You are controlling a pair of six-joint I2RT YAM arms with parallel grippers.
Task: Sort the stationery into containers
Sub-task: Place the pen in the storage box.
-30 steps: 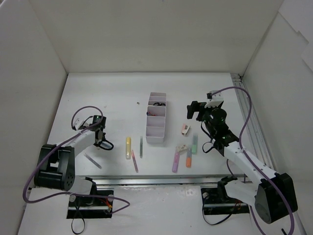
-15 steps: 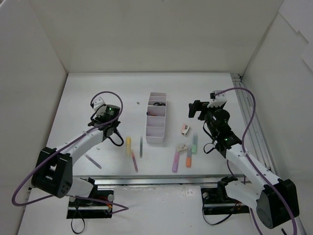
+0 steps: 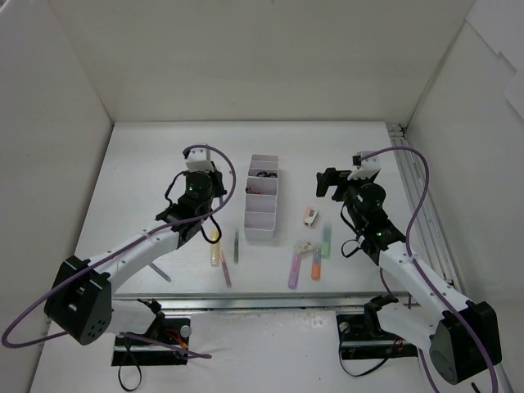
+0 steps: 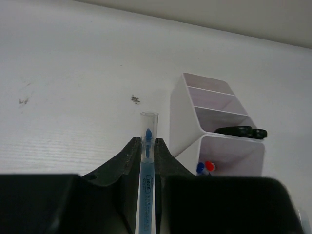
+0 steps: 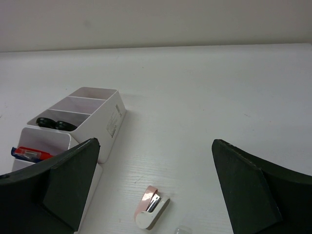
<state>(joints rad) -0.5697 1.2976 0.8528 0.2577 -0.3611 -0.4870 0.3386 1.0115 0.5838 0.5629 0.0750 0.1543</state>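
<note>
My left gripper is shut on a clear blue pen and holds it above the table just left of the white organiser tray. The pen sticks out past the fingertips. The tray holds black-handled scissors and red and blue pen ends. My right gripper is open and empty, above a white-pink stapler that lies right of the tray. On the table lie a yellow highlighter, a purple one, an orange one and a green one.
A dark thin pencil and a pink pen lie near the yellow highlighter. Another pen lies at the front left. A small eraser sits by the highlighters. White walls enclose the table.
My left arm has swung from the left of the table to the right and further back, up beside the tray, with the pen in it. The right arm has barely moved.
</note>
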